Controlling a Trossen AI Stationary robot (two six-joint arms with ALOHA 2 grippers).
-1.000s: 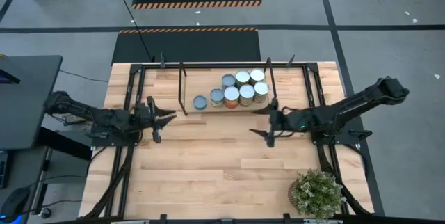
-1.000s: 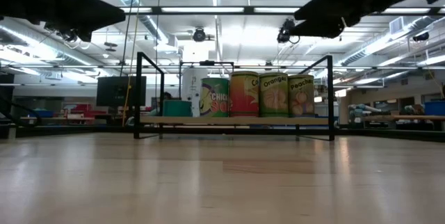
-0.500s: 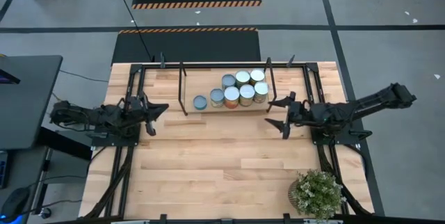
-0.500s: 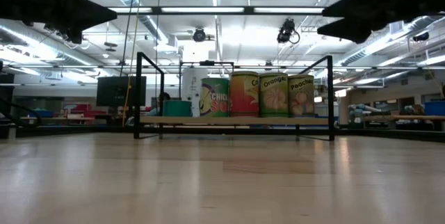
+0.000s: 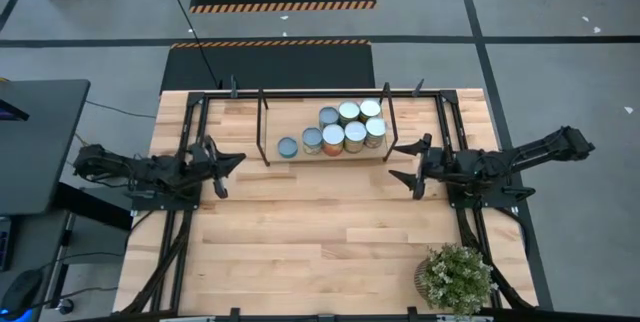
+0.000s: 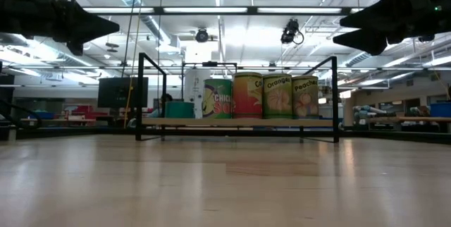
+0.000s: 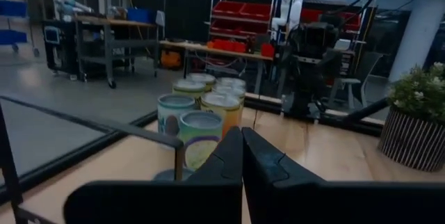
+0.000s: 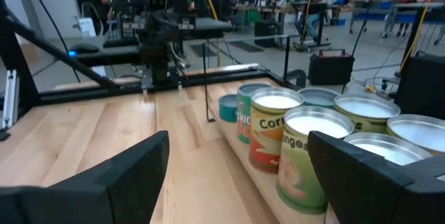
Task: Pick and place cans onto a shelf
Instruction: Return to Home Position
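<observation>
Cans (image 5: 340, 130) stand on the shelf (image 5: 295, 120), the left pincer (image 5: 236, 159) pressed together left of it, the right pincer (image 5: 398, 162) spread apart right of it.

Upper centre of the high view: shelf (image 5: 370, 155) on the table (image 5: 320, 232), cans (image 5: 340, 130) bunched toward its right end, one can (image 5: 288, 147) apart at left. Flanking, both apart from it: left gripper (image 5: 232, 161), right gripper (image 5: 398, 162). Lower right: plant (image 5: 455, 277).
</observation>
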